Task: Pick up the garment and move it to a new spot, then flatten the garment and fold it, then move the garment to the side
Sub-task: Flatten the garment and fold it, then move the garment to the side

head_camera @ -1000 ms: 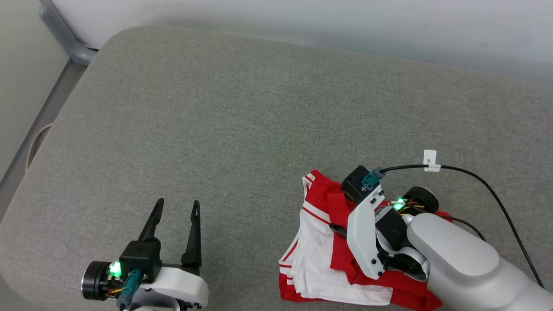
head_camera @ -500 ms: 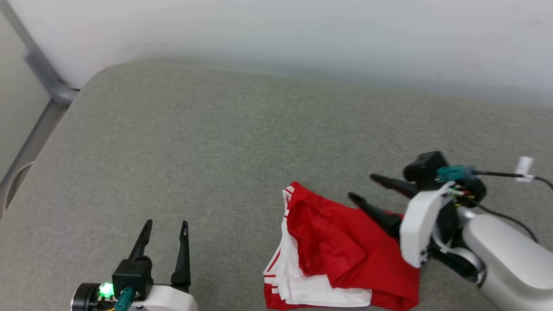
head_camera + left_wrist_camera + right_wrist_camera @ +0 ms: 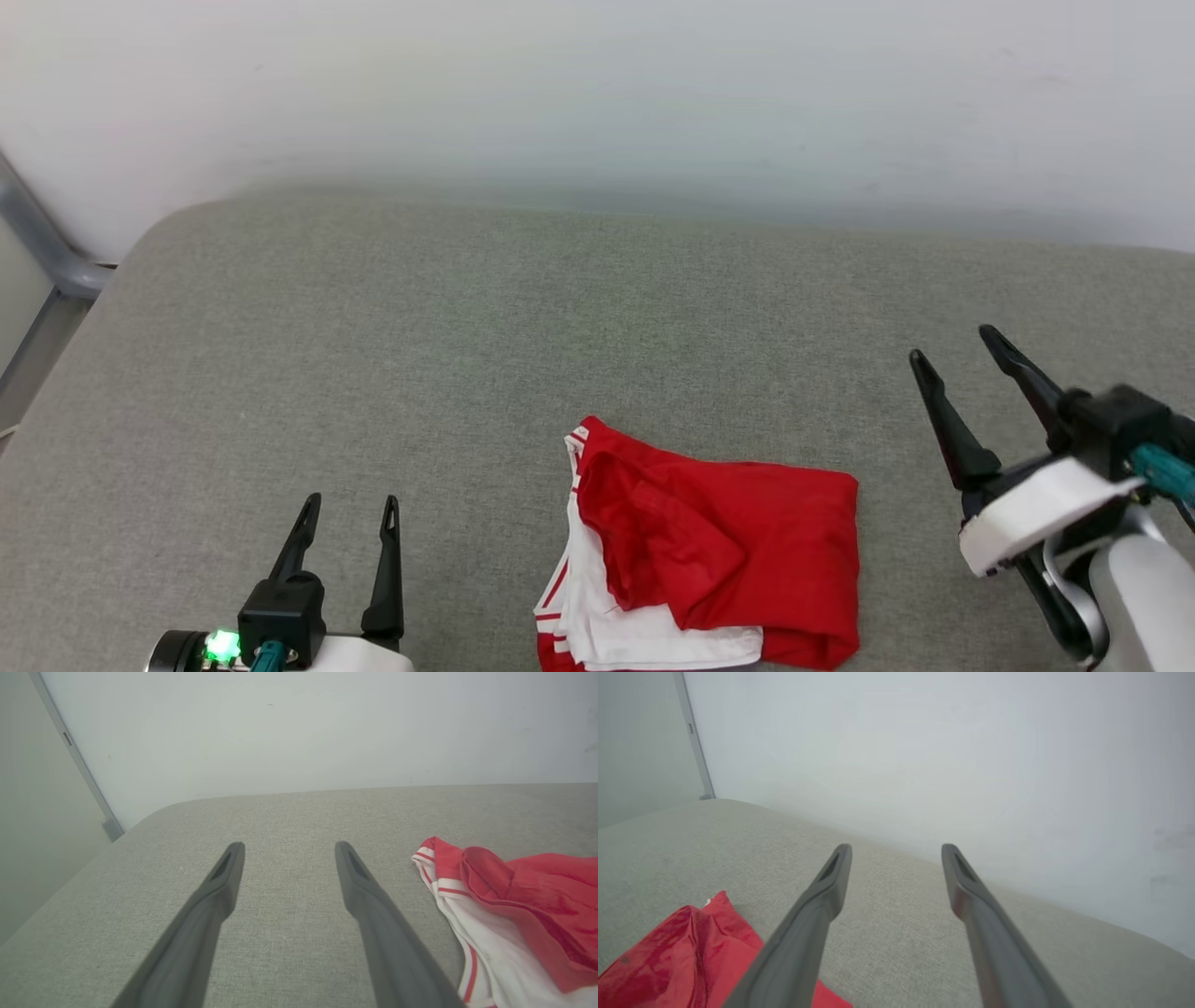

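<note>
The garment, red with white sleeves and striped trim, lies folded in a loose bundle on the grey cushion near its front edge. It also shows at the right of the left wrist view and at the lower left of the right wrist view. My right gripper stands open to the right of the garment, lifted clear of it, nothing between its fingers. My left gripper is open at the lower left, well apart from the garment and empty. No lettering shows.
The grey cushion spreads wide behind and left of the garment. A pale wall runs along its far edge. A grey metal frame post stands at the far left corner.
My right gripper let go of the garment, opened and drew back to the right. The garment now lies free. The head camera tilted up, shifting the whole picture.
</note>
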Motion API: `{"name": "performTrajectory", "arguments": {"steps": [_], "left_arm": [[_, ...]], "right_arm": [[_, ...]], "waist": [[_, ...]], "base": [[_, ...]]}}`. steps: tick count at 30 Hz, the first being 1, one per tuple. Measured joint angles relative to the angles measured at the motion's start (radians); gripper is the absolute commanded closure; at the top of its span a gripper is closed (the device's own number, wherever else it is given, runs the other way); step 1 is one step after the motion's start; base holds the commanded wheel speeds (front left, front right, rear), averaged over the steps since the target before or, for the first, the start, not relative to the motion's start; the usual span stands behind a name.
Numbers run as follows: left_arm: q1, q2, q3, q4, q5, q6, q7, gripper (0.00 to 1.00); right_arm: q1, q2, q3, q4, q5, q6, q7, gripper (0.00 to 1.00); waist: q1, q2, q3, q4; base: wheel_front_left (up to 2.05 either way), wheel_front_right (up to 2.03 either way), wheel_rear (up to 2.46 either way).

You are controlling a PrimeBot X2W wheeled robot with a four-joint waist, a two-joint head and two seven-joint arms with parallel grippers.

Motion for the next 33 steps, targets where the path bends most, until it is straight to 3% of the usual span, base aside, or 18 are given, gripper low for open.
{"name": "performTrajectory", "arguments": {"steps": [6, 13, 20, 33], "left_arm": [[0.014, 0.002, -0.004, -0.011, 0.003, 0.002, 0.000, 0.00], [0.018, 0.003, -0.016, -0.024, 0.006, 0.002, 0.000, 0.00], [0.025, 0.003, -0.031, -0.037, -0.002, -0.008, 0.000, 0.00], [0.034, 0.002, -0.031, -0.058, -0.012, -0.008, 0.000, 0.00]], "right_arm": [[0.141, 0.148, -0.177, -0.106, -0.176, 0.000, -0.058, 0.00], [0.279, 0.268, -0.267, -0.227, -0.262, 0.000, -0.072, 0.00], [0.378, 0.306, -0.327, -0.302, -0.247, 0.000, -0.073, 0.00], [0.451, 0.310, -0.349, -0.311, -0.170, 0.000, -0.073, 0.00]], "waist": [[0.0000, 0.0000, -0.010, -0.011], [0.0000, 0.0000, -0.024, -0.015], [0.0000, 0.0000, -0.032, -0.014], [0.0000, 0.0000, -0.034, -0.018]], "base": [[0.00, 0.00, 0.00], [0.00, 0.00, 0.00], [0.00, 0.00, 0.00], [0.00, 0.00, 0.00]]}}
